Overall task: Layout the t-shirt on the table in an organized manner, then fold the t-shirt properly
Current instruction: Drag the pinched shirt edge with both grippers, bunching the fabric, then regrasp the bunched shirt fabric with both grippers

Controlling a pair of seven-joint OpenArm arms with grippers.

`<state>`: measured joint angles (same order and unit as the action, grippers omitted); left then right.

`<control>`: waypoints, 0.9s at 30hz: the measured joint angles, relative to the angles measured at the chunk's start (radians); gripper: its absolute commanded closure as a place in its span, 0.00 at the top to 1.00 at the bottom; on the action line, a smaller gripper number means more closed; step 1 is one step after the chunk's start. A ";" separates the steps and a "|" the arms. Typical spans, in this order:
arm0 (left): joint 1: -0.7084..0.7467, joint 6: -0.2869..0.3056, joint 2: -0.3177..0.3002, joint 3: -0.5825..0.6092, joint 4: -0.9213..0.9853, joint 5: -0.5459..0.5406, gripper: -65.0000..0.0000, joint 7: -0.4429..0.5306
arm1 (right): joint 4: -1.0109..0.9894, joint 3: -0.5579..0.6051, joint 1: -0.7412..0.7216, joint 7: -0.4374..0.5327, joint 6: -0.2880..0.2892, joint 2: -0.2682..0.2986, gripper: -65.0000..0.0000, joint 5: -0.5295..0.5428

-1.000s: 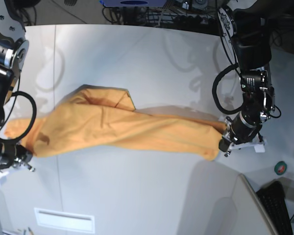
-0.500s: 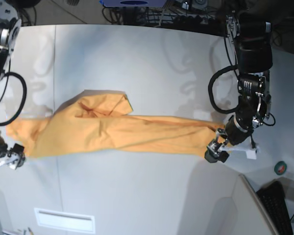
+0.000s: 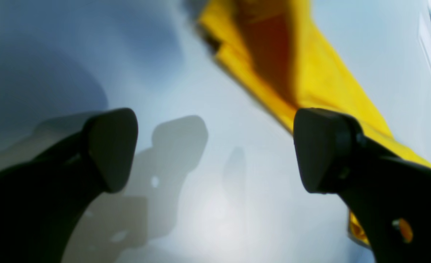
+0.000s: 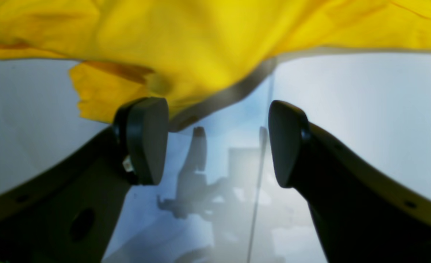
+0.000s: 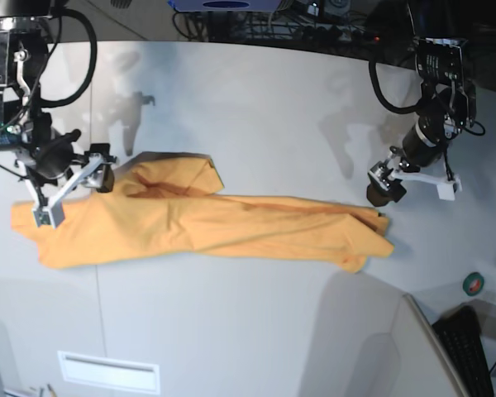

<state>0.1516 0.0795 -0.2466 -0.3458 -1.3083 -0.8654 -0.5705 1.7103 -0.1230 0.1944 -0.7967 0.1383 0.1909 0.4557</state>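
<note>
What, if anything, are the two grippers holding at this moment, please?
Nothing: the left gripper and right gripper are both open and empty, above the light orange cotton t-shirt.

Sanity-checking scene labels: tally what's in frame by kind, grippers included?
T-shirt: 1, orange, lying stretched out on the table
Table: 1
Grippers: 2, left gripper and right gripper, both open and empty
Roll of tape: 1
Keyboard: 1
Total: 6
</note>
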 measured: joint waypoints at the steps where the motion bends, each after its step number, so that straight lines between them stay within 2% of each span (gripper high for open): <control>1: 0.014 0.002 0.000 -0.015 -0.002 -0.001 1.00 0.003 | -0.014 0.019 -0.002 0.005 0.000 -0.004 0.61 -0.001; 3: 0.039 0.003 0.000 -0.028 -0.002 0.001 0.93 0.003 | -0.068 0.054 -0.014 0.013 0.000 -0.010 0.61 -0.003; 7: 0.071 0.002 0.000 -0.036 -0.001 0.003 0.54 0.000 | -0.179 0.113 -0.049 0.076 -0.001 -0.014 0.61 0.002; 9: 0.069 0.003 0.001 -0.036 -0.001 0.002 0.41 -0.001 | -0.186 0.129 -0.050 0.080 -0.001 -0.009 0.61 -0.006; 11: 0.068 0.004 0.001 -0.032 -0.002 0.016 0.34 0.000 | -0.186 0.149 -0.049 0.079 -0.001 -0.010 0.61 -0.007; 14: 0.064 0.003 0.011 -0.028 -0.013 0.157 0.39 -0.002 | -0.187 0.164 -0.050 0.080 -0.001 -0.033 0.61 -0.006; 16: 0.063 0.004 0.026 -0.023 -0.042 0.248 0.54 0.010 | -0.195 0.165 -0.056 0.079 -0.001 -0.047 0.61 -0.003; 19: 0.055 0.021 0.050 0.007 -0.061 0.373 0.79 0.135 | -0.258 0.169 -0.101 0.080 -0.001 -0.054 0.61 -0.002; 21: 0.047 0.033 0.056 0.038 -0.032 0.444 0.90 0.209 | -0.304 0.166 -0.135 0.085 -0.007 -0.060 0.60 -0.006; 22: 0.035 0.029 0.058 0.051 -0.007 0.461 0.91 0.230 | -0.322 0.163 -0.144 0.093 -0.008 -0.062 0.56 -0.005; 24: 0.006 0.027 0.057 0.069 0.052 0.526 0.89 0.240 | -0.348 0.163 -0.152 0.089 -0.006 -0.065 0.40 0.005; 27: -0.056 0.024 0.049 0.082 0.122 0.539 0.89 0.246 | -0.358 0.163 -0.153 0.078 -0.007 -0.074 0.00 0.006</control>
<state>0.0952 0.1032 -0.1974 -0.2634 -1.1862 -0.3267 -0.3241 1.3521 0.0395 0.0418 -0.7189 0.1310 0.1173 0.4618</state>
